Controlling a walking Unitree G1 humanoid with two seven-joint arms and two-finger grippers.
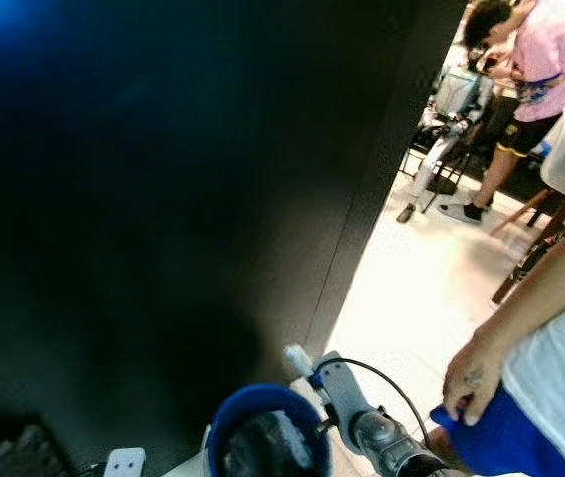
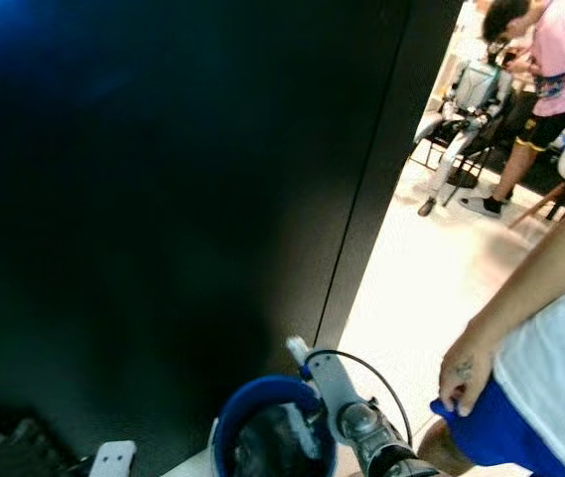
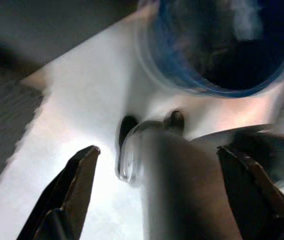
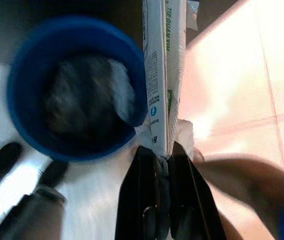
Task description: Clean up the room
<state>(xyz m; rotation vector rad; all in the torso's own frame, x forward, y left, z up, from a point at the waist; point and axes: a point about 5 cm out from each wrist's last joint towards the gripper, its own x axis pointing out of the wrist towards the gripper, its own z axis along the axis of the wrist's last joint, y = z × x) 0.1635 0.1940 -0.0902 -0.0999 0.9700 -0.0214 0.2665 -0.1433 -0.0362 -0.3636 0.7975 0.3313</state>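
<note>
The right gripper (image 4: pixel 162 155) pinches a flat white printed wrapper (image 4: pixel 161 75) just right of the round blue plastic bin (image 4: pixel 74 87). The left gripper (image 3: pixel 156 165) hangs wide open near the bin. A person's hand (image 1: pixel 473 383) is at the near right.

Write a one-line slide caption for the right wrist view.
Right gripper shut on a flattened white carton, holding it beside the rim of the blue bin.

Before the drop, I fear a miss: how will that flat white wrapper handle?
The wrapper, pinched by the right gripper, looks thin and light, so it may flutter. It seems creased, probably floppy. It hangs beside the blue bin rim, so it could catch there.
</note>
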